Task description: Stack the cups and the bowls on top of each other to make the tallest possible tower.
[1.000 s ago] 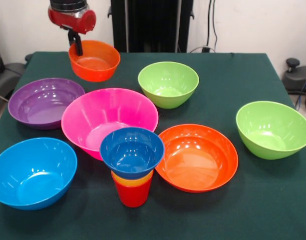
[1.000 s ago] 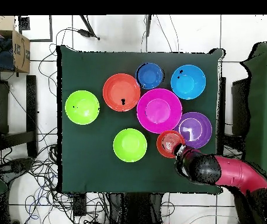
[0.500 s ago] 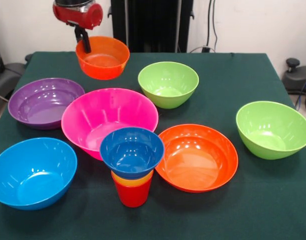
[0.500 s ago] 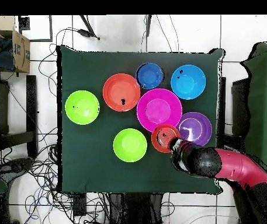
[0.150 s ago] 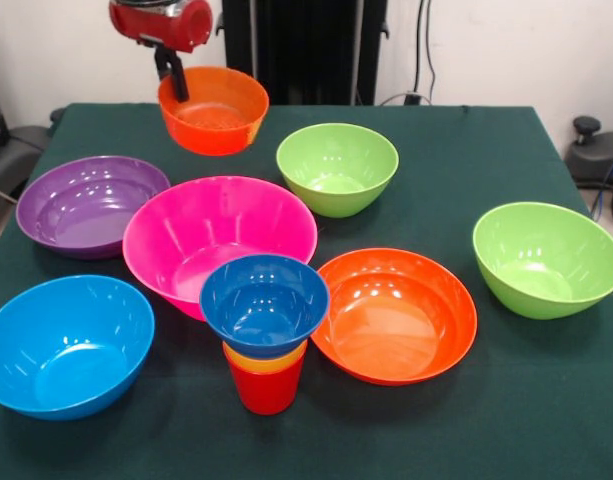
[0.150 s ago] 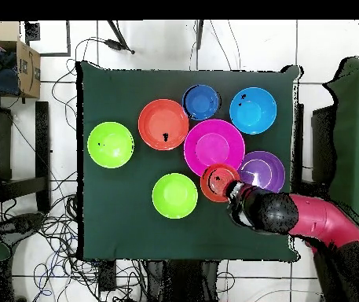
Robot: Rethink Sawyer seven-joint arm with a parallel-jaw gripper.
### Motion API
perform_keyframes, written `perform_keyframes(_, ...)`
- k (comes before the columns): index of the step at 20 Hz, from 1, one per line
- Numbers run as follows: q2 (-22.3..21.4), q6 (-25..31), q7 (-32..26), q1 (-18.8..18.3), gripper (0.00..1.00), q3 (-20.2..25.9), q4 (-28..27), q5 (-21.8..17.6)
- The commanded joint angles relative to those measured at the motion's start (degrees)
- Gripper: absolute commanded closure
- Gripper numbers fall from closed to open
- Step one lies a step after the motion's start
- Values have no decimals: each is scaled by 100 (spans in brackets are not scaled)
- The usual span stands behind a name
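The small orange-red bowl [image 5: 213, 108] hangs in the air above the desk [image 5: 446, 180], a little tilted, near the far rim of the large pink bowl [image 5: 220, 238]. The pincer [image 5: 176, 78] grasps it at its rim, on the side toward the purple bowl [image 5: 89, 203]. In the overhead view this bowl [image 6: 218, 182] lies between the purple bowl and a lime green bowl [image 6: 174, 195]. The tower [image 5: 265, 330] stands near the front: red cup lowest, small blue bowl on top.
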Motion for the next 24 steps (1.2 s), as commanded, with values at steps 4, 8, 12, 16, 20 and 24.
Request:
perform_keyframes(4, -21, 702, -624, 313, 100, 359, -790, 137)
perform_keyframes(8, 81, 706, -595, 434, 100, 321, -1042, 83)
perform_keyframes(12, 237, 617, -467, 641, 100, 200, -1307, -49)
perform_keyframes(16, 628, 543, -201, 996, 100, -1, -1768, -172)
perform_keyframes(20, 1132, 831, -116, 1376, 100, -186, -2516, -176)
perform_keyframes(24, 1498, 1190, -67, 1687, 100, -361, -3121, -118)
